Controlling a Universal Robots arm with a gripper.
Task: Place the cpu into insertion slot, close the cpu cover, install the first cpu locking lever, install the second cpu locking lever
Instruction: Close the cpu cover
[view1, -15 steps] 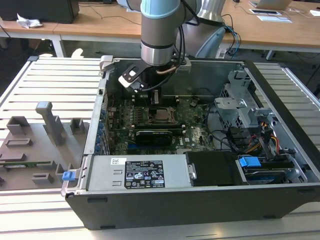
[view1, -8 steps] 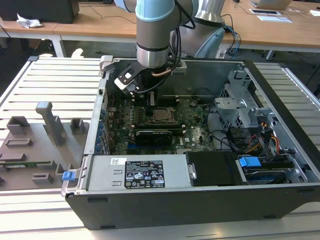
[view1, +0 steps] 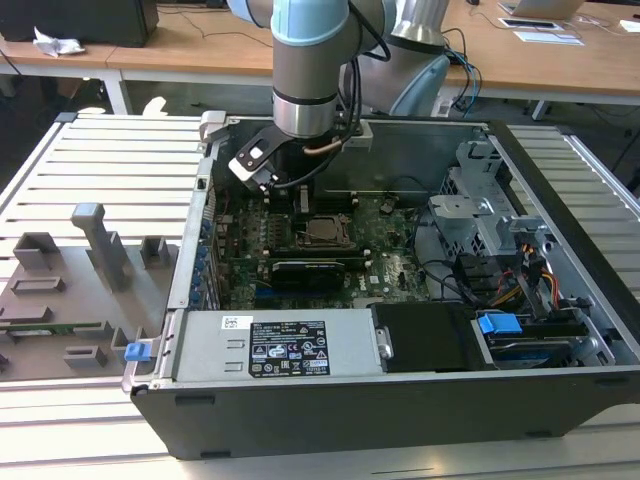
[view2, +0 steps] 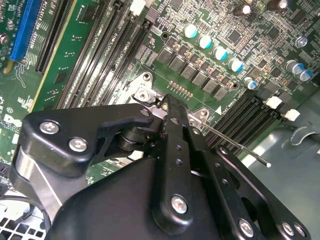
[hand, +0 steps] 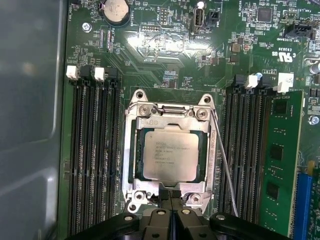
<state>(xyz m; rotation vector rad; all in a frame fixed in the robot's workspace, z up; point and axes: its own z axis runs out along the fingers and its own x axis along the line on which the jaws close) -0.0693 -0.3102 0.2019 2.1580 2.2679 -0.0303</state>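
Observation:
The cpu lies flat in the insertion slot, its dull silver top facing up. The cpu cover is down around it, a silvery frame with the chip showing through the cut-out. A thin wire locking lever slants away from one side of the socket, its free end standing off the board. My gripper is shut, its fingertips together at the cover's edge opposite the hinge, with nothing seen between them. In the exterior view the gripper hangs inside the case at the socket's left edge.
Long black memory slots flank the socket on both sides, and a green memory stick stands in one. The open case has a power supply at the front and a drive cage on the exterior view's right. Grey fixtures stand outside it.

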